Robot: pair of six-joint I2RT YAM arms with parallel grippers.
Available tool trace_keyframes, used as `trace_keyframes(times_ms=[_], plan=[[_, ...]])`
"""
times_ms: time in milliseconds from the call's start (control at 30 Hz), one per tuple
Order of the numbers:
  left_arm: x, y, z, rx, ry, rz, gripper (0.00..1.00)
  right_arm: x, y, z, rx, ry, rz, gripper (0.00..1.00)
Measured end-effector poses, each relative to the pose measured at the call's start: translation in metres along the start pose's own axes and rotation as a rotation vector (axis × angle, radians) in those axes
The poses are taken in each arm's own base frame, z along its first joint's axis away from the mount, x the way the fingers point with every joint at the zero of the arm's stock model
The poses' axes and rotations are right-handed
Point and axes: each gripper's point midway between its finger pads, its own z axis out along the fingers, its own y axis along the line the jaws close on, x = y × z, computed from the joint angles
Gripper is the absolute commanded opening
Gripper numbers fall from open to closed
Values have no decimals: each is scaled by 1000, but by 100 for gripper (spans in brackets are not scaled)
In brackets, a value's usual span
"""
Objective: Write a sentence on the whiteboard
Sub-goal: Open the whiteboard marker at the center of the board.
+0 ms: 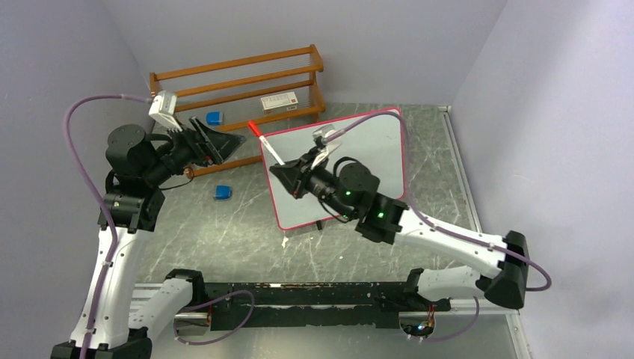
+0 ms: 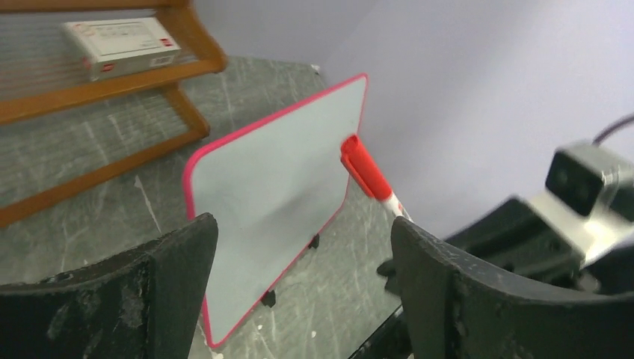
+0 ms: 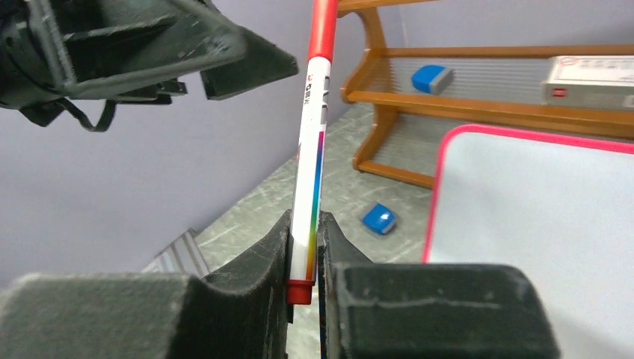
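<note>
Right gripper (image 3: 303,254) clamped on marker (image 3: 310,149); left gripper (image 2: 299,232) wide open, empty. Board (image 2: 277,172) blank. Centre left jaws on cap (image 3: 323,30), pull straight.

The grey-green marbled table (image 1: 247,232) carries three things. The whiteboard (image 1: 374,142) stands on small black feet, under and beyond the right gripper (image 1: 278,170). A blue eraser (image 1: 222,192) lies below the left gripper (image 1: 238,139), on its near side. The wooden rack (image 1: 239,71) stands just beyond that gripper, holding a second blue eraser (image 1: 214,117) and a white box (image 1: 279,102).
</note>
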Motion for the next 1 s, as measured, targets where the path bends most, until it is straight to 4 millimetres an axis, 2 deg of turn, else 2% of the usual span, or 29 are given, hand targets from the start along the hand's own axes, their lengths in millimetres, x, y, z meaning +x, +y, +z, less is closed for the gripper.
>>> trace_keyframes(times_ms=[167, 233, 333, 500, 667, 800, 1000], plan=[[21, -31, 7, 145, 92, 224, 95, -14, -20, -26, 22, 39, -57, 0], [34, -47, 9, 219, 141, 327, 95, -13, -26, -36, 21, 69, -83, 0], [49, -61, 10, 288, 197, 446, 95, -6, -30, -49, 11, 128, -120, 0], [68, -62, 5, 349, 265, 569, 93, 15, -29, -66, -35, 242, -175, 0], [85, -60, 6, 426, 351, 613, 91, 36, -28, -86, -87, 358, -217, 0], [104, -58, 8, 507, 435, 616, 89, 39, -26, -101, -118, 396, -241, 0], [122, -65, 0, 657, 497, 625, 76, 35, -15, -112, -188, 401, -254, 0]])
